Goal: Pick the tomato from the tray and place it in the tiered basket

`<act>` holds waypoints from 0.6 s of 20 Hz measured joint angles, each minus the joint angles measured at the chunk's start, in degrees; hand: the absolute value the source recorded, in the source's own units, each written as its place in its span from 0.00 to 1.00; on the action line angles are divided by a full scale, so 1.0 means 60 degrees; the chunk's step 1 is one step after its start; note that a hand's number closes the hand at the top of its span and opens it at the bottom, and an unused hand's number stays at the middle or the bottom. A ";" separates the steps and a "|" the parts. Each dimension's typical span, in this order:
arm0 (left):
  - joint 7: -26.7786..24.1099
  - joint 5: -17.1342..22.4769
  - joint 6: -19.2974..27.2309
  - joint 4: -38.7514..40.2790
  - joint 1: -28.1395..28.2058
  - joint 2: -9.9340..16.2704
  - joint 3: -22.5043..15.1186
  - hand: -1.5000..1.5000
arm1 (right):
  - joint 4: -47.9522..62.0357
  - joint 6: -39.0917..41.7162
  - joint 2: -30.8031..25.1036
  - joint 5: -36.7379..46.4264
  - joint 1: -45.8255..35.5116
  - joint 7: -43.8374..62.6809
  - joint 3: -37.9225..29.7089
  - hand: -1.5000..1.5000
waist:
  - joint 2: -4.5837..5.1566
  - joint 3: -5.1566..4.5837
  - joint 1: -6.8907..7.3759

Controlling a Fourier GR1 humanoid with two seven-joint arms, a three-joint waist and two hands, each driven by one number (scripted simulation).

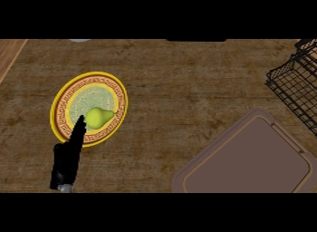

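Note:
A brown tray [251, 158] with rounded corners lies at the lower right of the wooden counter. I see no tomato on it or anywhere else in the head view. The black wire tiered basket [301, 86] stands at the right edge, partly cut off. My left hand [69, 156] comes in at the lower left, open, with its fingers straight. They point up over a gold-rimmed plate [64, 95], and the fingertips reach a green pear [98, 116] lying on it. My right hand does not show.
Lighter wood planks [1, 63] run along the far left of the counter. Small parts of a pale object [79, 40] and a dark one [196, 40] show at the top edge.

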 measured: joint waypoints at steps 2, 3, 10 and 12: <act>0.0045 0.0044 -0.0084 0.0018 -0.0029 0.0040 0.0046 0.50 | 0.0648 -0.0275 0.0116 0.0190 -0.0290 -0.0264 0.0331 1.00 | 0.0003 -0.0003 0.0014; 0.0014 0.0068 -0.0136 0.0060 -0.0056 0.0057 0.0066 0.50 | 0.1111 -0.0443 0.0147 0.0308 -0.0460 -0.0465 0.0476 1.00 | 0.0009 -0.0002 0.0032; -0.0008 -0.0026 -0.0146 -0.0118 0.0099 -0.0006 -0.0002 0.50 | 0.3577 -0.1446 0.0414 0.1046 -0.1622 -0.1073 0.1164 1.00 | 0.0013 -0.0001 0.0048; 0.0057 0.0021 -0.0220 -0.0132 0.0084 0.0051 0.0068 0.50 | 0.4119 -0.1857 0.0611 0.1194 -0.1799 -0.1206 0.1238 1.00 | 0.0013 -0.0002 0.0035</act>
